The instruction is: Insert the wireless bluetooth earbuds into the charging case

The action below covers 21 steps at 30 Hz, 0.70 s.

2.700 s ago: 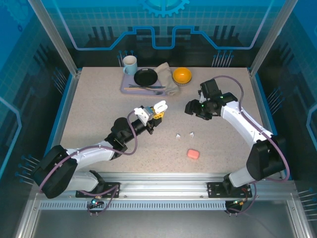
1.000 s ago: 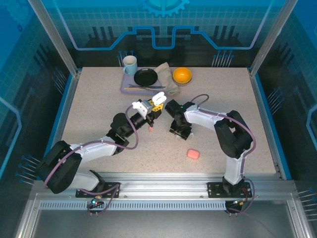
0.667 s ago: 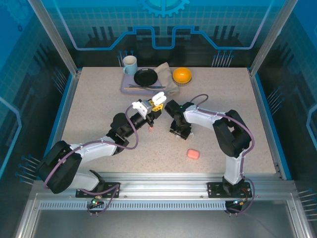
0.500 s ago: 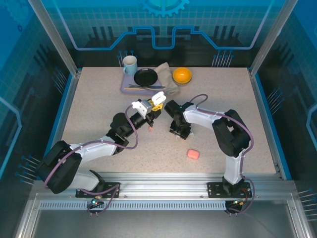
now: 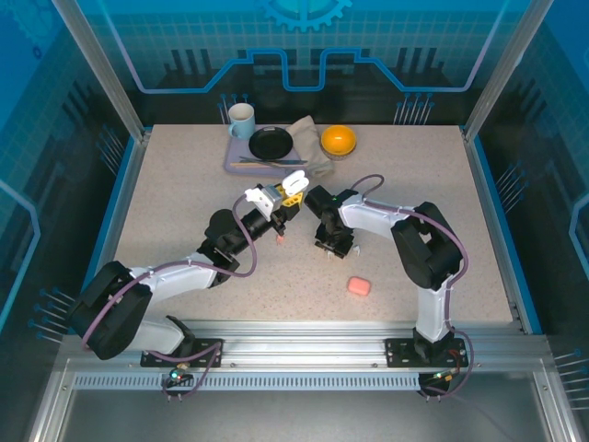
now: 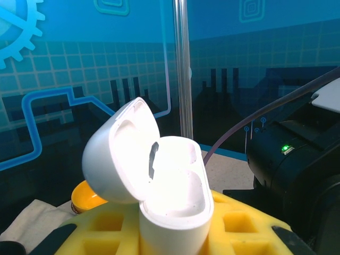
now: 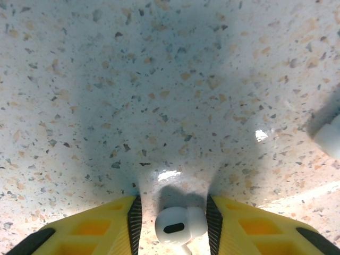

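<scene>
Worktop (image 5: 184, 203) seen from above: we find the left jaws clamped on an open white charging case (image 6: 175, 196), lid up, raised at 10 o'clock from the right jaws. Those stand apart down at the worktop, straddling a white earbud (image 7: 178, 226); a second white earbud (image 7: 330, 139) lies at 2 o'clock

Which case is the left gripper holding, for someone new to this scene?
From the grey tray at the far edge, come toward the centre. There the left gripper holds a white charging case, lid open; the salmon-pink case lies on the table.
</scene>
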### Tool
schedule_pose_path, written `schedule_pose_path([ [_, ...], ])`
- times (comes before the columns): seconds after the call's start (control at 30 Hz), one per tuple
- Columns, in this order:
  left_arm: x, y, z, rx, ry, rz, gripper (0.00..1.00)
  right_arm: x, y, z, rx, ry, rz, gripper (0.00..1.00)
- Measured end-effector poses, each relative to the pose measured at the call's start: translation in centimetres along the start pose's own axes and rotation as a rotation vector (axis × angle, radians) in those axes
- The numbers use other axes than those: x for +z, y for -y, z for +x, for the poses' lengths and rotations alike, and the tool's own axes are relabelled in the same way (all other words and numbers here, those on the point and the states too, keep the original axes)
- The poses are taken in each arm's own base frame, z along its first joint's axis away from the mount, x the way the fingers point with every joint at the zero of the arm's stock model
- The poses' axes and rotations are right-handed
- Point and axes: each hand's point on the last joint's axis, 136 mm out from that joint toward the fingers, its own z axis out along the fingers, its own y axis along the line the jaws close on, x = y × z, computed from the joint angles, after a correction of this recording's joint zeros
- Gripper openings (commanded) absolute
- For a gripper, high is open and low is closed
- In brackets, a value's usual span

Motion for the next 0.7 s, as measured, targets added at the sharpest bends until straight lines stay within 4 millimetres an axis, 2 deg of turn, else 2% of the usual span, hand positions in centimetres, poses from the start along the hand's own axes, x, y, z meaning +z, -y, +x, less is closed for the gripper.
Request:
schedule_pose_path([
  [0.27,-0.01,0.01,0.01,0.000,0.000,0.002,0.00,0.00,-0.11,-0.08,-0.007,0.004,-0.004,0.29],
  [0.53,0.00,-0.16,0.08,0.000,-0.004,-0.002,0.00,-0.10,-0.10,-0.13,-0.008,0.010,-0.011,0.27],
  [0.7,0.25,-0.25,-0.41,0.001,0.004,-0.003,0.00,-0.75,0.69,-0.33,-0.013,0.039,-0.013,0.27],
])
